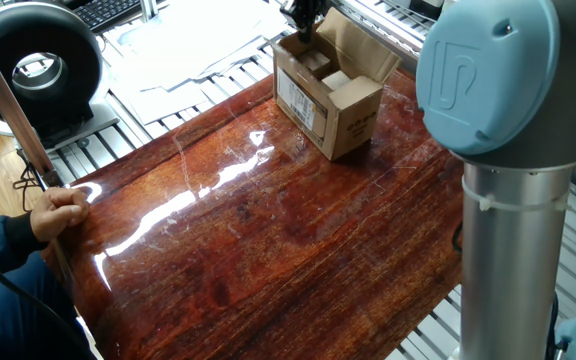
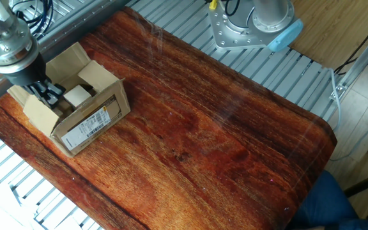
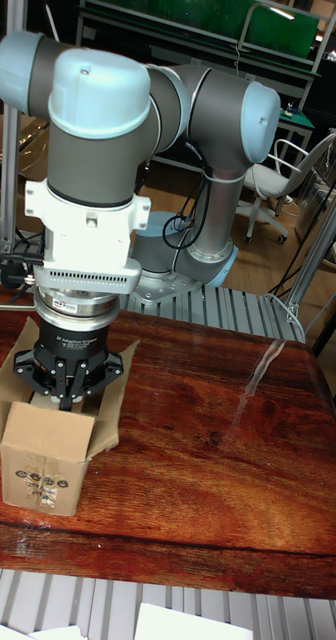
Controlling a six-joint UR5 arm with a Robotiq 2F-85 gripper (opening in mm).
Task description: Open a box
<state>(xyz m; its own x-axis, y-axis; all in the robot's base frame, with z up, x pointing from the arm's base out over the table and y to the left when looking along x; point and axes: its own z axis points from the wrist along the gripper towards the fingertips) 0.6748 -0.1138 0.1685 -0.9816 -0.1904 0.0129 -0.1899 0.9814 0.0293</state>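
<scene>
The box (image 2: 85,112) is set near one corner of the worktop (image 2: 203,128); the tool (image 2: 46,94) is positioned directly above its opened top.
</scene>
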